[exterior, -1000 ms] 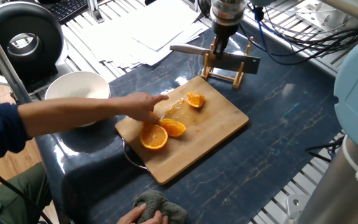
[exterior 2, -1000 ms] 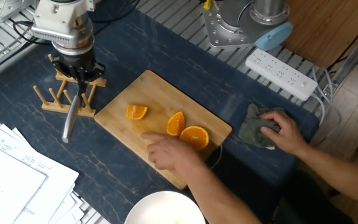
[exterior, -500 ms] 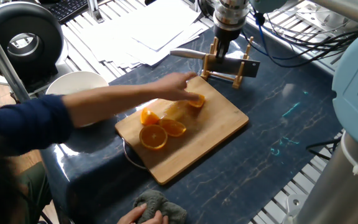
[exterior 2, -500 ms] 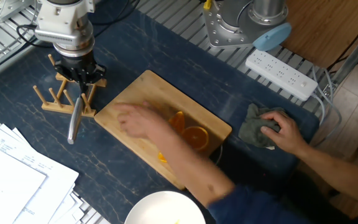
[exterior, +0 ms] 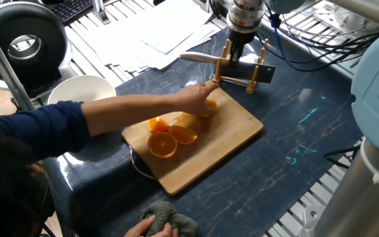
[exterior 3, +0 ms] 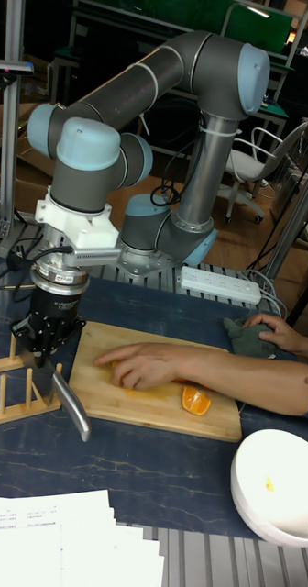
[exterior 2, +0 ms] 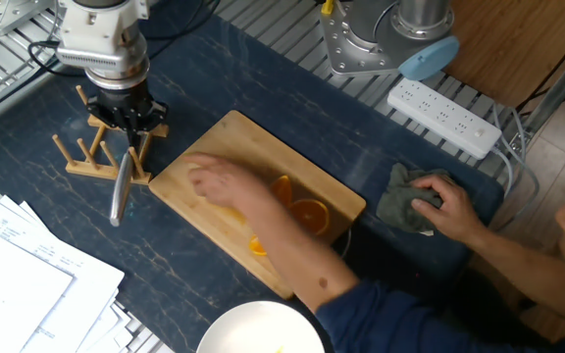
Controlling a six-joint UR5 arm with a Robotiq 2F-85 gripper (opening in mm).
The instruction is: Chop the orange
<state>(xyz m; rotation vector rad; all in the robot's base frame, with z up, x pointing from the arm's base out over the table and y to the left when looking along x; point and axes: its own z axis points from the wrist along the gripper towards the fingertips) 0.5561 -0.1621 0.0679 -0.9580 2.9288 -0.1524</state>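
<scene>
My gripper [exterior: 237, 52] is shut on a knife [exterior: 199, 57] and hangs over a wooden rack [exterior: 242, 80] at the far end of the cutting board [exterior: 232, 131]. The blade [exterior 2: 119, 191] points away from the board. A person's hand [exterior: 199, 99] rests on the orange [exterior: 210, 105] near the rack end, so only its edge shows. In the other fixed view the hand [exterior 2: 214, 181] hides it fully. A round half [exterior: 163, 145], a slim wedge [exterior: 184, 135] and another chunk [exterior: 158, 123] lie at the board's near end.
The person's forearm [exterior: 130, 112] stretches across the board. Their other hand holds a grey cloth [exterior 2: 410, 201] at the table edge. A white bowl [exterior: 81, 95], loose papers [exterior: 156, 33], a power strip [exterior 2: 444, 113] and cables surround the board.
The person's hand moved from the pieces at the board's near end to the piece by the rack, uncovering another chunk. My gripper and the knife barely shifted.
</scene>
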